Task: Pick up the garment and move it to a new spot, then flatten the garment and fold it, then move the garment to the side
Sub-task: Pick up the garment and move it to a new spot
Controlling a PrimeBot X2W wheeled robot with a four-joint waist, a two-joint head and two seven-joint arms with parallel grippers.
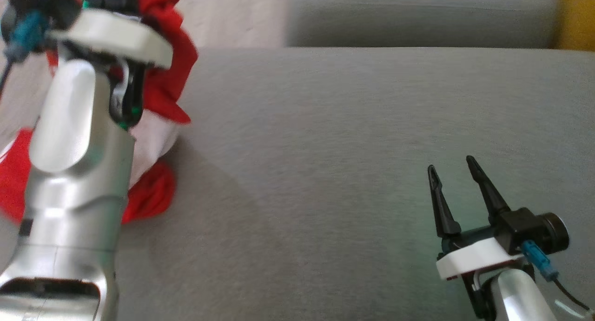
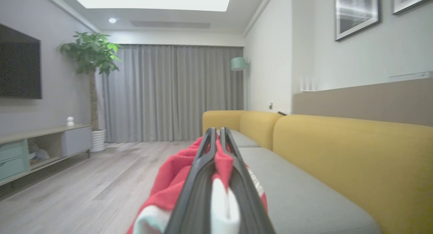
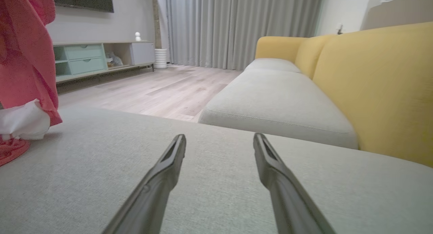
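The red and white garment [image 1: 162, 84] hangs at the left of the grey seat cushion [image 1: 348, 140], its lower folds still resting on the cushion. My left gripper [image 2: 217, 130] is shut on a bunch of the garment [image 2: 176, 179], red cloth pinched between the fingers. In the head view the left arm rises in front of the cloth and hides most of it. Low over the cushion at the lower right, my right gripper [image 1: 453, 165] stands open with nothing between its fingers [image 3: 169, 159]. The garment [image 3: 23, 58] hangs at the far left of the right wrist view.
A yellow sofa back [image 3: 379, 81] runs along the right, with a second grey cushion [image 3: 277, 102] beyond a gap. Wooden floor [image 2: 84, 186], a low TV cabinet [image 3: 94, 56], a potted plant [image 2: 91, 54] and grey curtains [image 2: 172, 91] lie farther off.
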